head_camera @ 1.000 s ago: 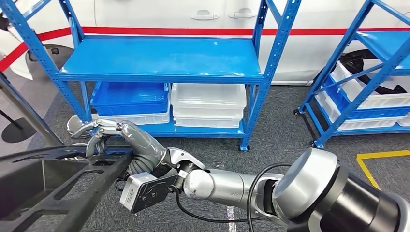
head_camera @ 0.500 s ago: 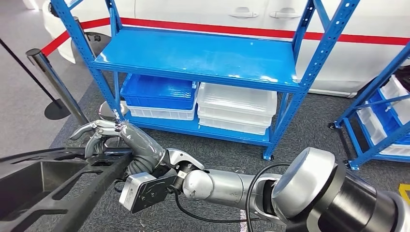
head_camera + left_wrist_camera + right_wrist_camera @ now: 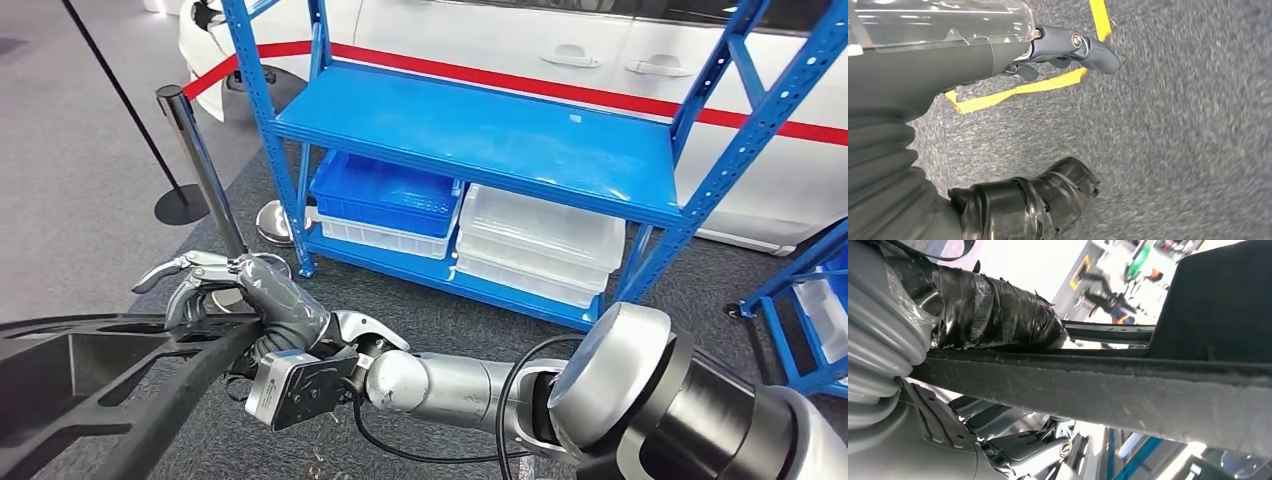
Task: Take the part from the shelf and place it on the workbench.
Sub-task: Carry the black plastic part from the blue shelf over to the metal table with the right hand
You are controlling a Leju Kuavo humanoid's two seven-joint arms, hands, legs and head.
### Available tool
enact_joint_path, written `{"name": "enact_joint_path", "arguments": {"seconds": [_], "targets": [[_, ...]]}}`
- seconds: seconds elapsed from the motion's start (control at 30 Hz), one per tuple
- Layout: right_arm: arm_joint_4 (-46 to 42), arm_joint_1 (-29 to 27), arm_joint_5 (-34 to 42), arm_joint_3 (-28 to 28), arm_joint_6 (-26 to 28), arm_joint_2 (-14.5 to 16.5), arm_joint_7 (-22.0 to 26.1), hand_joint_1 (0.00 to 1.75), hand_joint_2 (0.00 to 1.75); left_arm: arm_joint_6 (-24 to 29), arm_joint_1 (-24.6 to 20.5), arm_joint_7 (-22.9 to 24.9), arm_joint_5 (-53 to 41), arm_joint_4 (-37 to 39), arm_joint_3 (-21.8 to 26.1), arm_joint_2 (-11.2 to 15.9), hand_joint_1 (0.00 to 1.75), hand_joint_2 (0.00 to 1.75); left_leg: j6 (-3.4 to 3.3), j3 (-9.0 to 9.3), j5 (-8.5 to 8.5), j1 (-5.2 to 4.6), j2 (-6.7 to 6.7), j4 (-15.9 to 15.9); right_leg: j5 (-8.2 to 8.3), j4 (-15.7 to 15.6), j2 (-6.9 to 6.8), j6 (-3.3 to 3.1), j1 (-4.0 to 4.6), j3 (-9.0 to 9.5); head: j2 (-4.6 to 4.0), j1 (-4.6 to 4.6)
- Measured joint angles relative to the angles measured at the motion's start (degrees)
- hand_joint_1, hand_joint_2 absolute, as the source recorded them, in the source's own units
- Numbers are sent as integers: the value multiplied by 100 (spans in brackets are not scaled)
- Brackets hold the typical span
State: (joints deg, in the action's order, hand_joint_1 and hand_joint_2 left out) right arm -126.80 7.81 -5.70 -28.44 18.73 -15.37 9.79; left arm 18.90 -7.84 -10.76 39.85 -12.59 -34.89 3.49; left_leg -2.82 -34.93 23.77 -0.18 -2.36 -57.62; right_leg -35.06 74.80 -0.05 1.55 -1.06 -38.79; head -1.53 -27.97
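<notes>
Right hand [image 3: 245, 300] is clamped on the black part [image 3: 90, 390], fingers on one side of its rail, thumb on the other in the right wrist view. I'm carrying it off the shelf [image 3: 480, 140], which stands empty on its top level ahead. Part extends from the hand toward my left and down, long axis roughly across my body, well apart from the shelf. Left hand [image 3: 998, 65] hangs over grey carpet near yellow floor tape [image 3: 1013, 90], fingers apart, holding nothing. Workbench isn't visible, so I'd judge a turn comes first; right arm carries the load alone.
</notes>
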Motion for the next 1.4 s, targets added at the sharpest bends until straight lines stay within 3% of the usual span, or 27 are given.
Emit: {"name": "enact_joint_path", "arguments": {"seconds": [0.03, 0.07, 0.13, 0.2, 0.27, 0.3, 0.33, 0.43, 0.5, 0.53, 0.57, 0.63, 0.7, 0.8, 0.87, 0.93, 1.0, 1.03, 1.07, 1.1, 1.13, 1.17, 1.23, 1.3, 1.33, 1.4], "targets": [[23, 1, 24, 0, 0, 11, 23, 175, 175, 14, -9, 22, 7, 1, -1, -10, 0, 175, 3, -1, 7, 2, -90, -18, 111, -27, 9, 1, -4, -26, -7, -15], [42, 3, 51, 0, 0, 21, 45, 175, 175, 29, -11, 42, 19, 1, -2, -18, 0, 175, 16, -2, 18, 9, -181, -48, 312, -276, 24, 4, -15, 59, -15, -29], [75, 16, 153, 0, -9, 39, 100, 175, 175, 51, -12, 65, 68, 1, -2, -35, 0, 175, 73, -39, 65, 17, -348, -151, 659, -1008, 212, 20, -57, 355, -30, -86], [117, 35, 392, -1, -60, 70, 203, 175, 175, 70, -11, 25, 175, 1, -2, -43, 0, 175, 146, -117, 93, 21, -484, -229, 734, -1364, 377, 9, -74, 509, -44, -186], [182, 62, 676, -2, -145, 132, 341, 175, 175, 88, 27, -47, 291, 2, -2, -41, 0, 175, 208, -187, 76, 38, -594, -230, 729, -1370, 312, -51, -65, 518, -58, -283], [219, 88, 768, -4, -175, 173, 403, 175, 175, 92, 62, -67, 323, 2, -2, -43, 0, 175, 233, -207, 81, 41, -551, -252, 738, -1380, 254, -85, -67, 525, -64, -310], [264, 118, 825, -5, -196, 218, 458, 175, 175, 94, 87, -68, 339, 2, -2, -45, 0, 175, 259, -256, 134, 35, -423, -346, 743, -1392, 191, -121, -73, 537, -71, -352], [377, 184, 832, -16, -197, 314, 536, 175, 175, 116, 82, 10, 342, 2, -2, -42, 0, 175, 331, -698, 574, 26, 92, -1218, 733, -1410, -33, -196, -46, 565, -85, -445], [413, 193, 824, -24, -182, 337, 514, 175, 175, 126, 72, 43, 350, 2, -2, -34, 0, 175, 342, -997, 746, 32, 182, -1755, 712, -1410, -203, -212, -19, 572, -88, -454], [421, 194, 828, -26, -176, 346, 491, 175, 175, 126, 77, 44, 356, 2, -2, -32, 0, 175, 329, -999, 686, 30, 199, -1749, 698, -1410, -286, -214, -7, 582, -89, -454], [424, 194, 840, -26, -171, 352, 467, 175, 175, 123, 85, 42, 362, 2, -2, -28, 0, 175, 300, -875, 533, 23, 224, -1518, 684, -1411, -367, -215, 6, 598, -90, -455], [425, 193, 887, -26, -168, 359, 444, 175, 175, 104, 89, 39, 362, 2, -2, -7, 0, 175, 195, -439, 200, -27, 399, -733, 649, -1421, -515, -208, 36, 648, -90, -456], [425, 192, 933, -24, -167, 362, 457, 175, 175, 58, 78, 50, 329, 2, -2, 19, 0, 175, 95, -182, 84, -95, 547, -262, 624, -1454, -633, -175, 55, 694, -91, -460], [421, 188, 943, 2, -160, 358, 459, 175, 175, 23, 93, 103, 258, 4, -2, 63, 0, 175, 19, -107, 58, -101, 411, -115, 601, -1531, -747, -88, 51, 770, -92, -473], [405, 181, 939, 49, -158, 338, 413, 175, 175, 26, 120, 121, 242, 6, -2, 86, 0, 175, -20, 23, 11, -60, 287, 39, 486, -1377, -493, -36, 50, 737, -97, -530], [368, 162, 937, 122, -164, 293, 342, 175, 175, 18, 120, 111, 243, 7, -2, 89, 0, 175, -54, 93, -4, -46, 174, 109, 221, -781, -119, -12, 50, 415, -107, -613], [331, 128, 937, 173, -181, 257, 290, 175, 175, -14, 111, 99, 241, 7, -3, 99, 0, 175, -74, 97, 12, -42, 30, 94, 56, -153, 4, 8, 46, 5, -113, -653], [320, 113, 937, 179, -190, 250, 279, 175, 175, -30, 112, 98, 239, 7, -4, 106, 0, 175, -72, 98, 26, -34, -52, 77, 122, -82, 12, 20, 36, -85, -114, -661], [312, 102, 937, 181, -195, 246, 274, 175, 175, -39, 114, 101, 238, 7, -4, 111, 0, 175, -57, 98, 44, -21, -139, 49, 288, -217, 25, 35, 20, -70, -116, -666], [306, 97, 937, 183, -196, 244, 274, 175, 175, -37, 117, 105, 238, 7, -4, 114, 0, 175, -32, 96, 71, -4, -226, 8, 525, -543, 81, 54, -7, 50, -119, -666], [303, 93, 937, 186, -196, 242, 275, 175, 175, -26, 119, 110, 240, 7, -4, 115, 0, 175, 3, 78, 106, 6, -309, -52, 706, -899, 224, 70, -40, 192, -121, -669], [297, 84, 937, 191, -195, 240, 282, 175, 175, -11, 114, 114, 242, 7, -4, 116, 0, 175, 43, 43, 142, 16, -389, -122, 817, -1190, 367, 74, -70, 317, -125, -692], [290, 53, 960, 198, -203, 239, 336, 175, 175, 10, 112, 109, 246, 7, -3, 120, 0, 175, 126, -41, 177, 33, -532, -203, 823, -1419, 531, 42, -78, 419, -132, -756], [286, 26, 1080, 199, -231, 239, 450, 175, 175, 0, 140, 79, 249, 8, -3, 121, 0, 175, 190, -89, 172, 55, -601, -205, 819, -1456, 398, -33, -71, 456, -142, -820], [287, 12, 1182, 200, -247, 241, 519, 175, 175, -7, 153, 44, 254, 8, -3, 120, 0, 175, 217, -119, 198, 50, -488, -257, 822, -1488, 319, -75, -72, 492, -147, -874], [287, -29, 1388, 209, -264, 245, 652, 175, 175, 0, 142, -49, 282, 7, -4, 117, 0, 175, 261, -325, 389, 40, -94, -673, 814, -1544, 143, -149, -67, 573, -156, -1030]]}}
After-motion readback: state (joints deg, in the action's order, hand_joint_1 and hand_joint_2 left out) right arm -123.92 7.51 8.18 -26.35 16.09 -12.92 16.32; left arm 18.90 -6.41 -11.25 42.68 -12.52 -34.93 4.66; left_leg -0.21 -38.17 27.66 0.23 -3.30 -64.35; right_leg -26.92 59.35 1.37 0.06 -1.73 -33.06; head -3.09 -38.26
